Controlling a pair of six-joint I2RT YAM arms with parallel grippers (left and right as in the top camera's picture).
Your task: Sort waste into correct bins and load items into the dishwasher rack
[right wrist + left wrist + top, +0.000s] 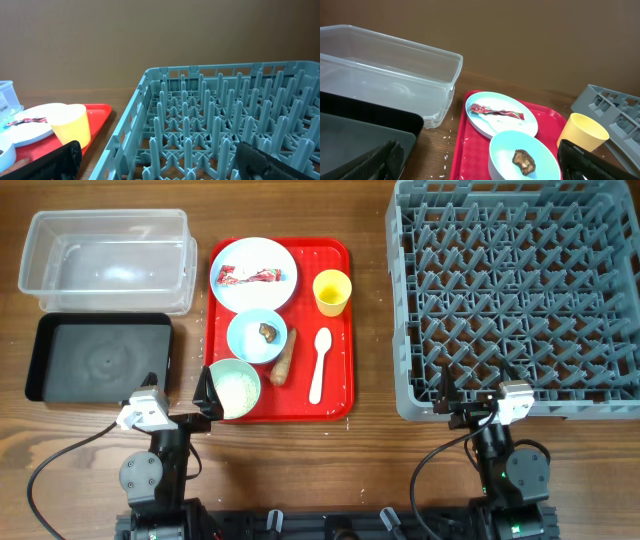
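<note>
Red-and-white snack wrapper [247, 276]: crinkled, lying flat on white plate [255, 297], far end of red tray [340, 365]. Left gripper [178, 388], right gripper [472, 392]: both spread, empty.

In the overhead view the rack [515, 300] runs off the top and right edges, and a finger [204, 392] of the left gripper [177, 386] covers part of the green bowl's [238, 388] rim; the white stuff inside is too fine to tell grain from grain. From the left wrist the tub [395, 70] and black tray [365, 131] are cut by the left edge, the blue bowl [520, 147] by the bottom edge, a dark blurred finger hides the cup's [582, 131] base, and only a corner of the rack shows. From the right wrist the cup hides part of the plate [35, 132] and the rack runs off right and bottom.
</note>
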